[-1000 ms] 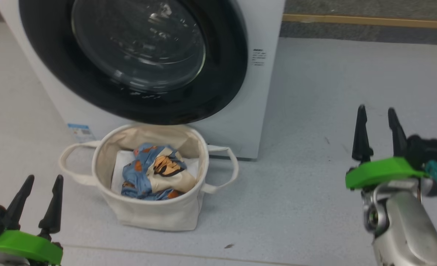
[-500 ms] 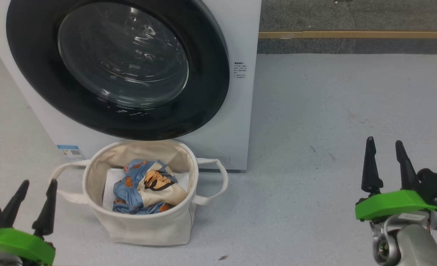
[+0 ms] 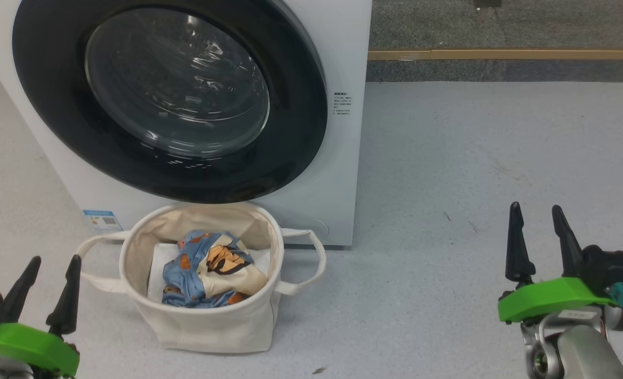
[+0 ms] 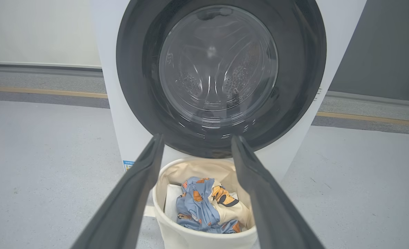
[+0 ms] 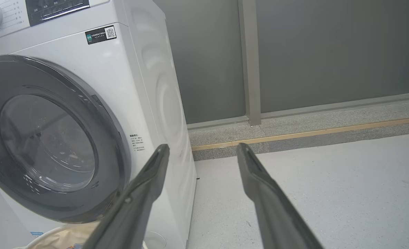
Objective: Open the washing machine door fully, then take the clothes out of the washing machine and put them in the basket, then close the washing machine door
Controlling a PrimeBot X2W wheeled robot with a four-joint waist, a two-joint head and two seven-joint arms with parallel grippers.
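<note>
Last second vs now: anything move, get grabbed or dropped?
Mostly the head camera shifted, so the whole scene slid in frame. The right tool sits lower in the head view, apparently drawn back a little. Nothing gripped or released. Unchanged: washing machine door shut, clothes in the basket, left tool open and empty.
</note>
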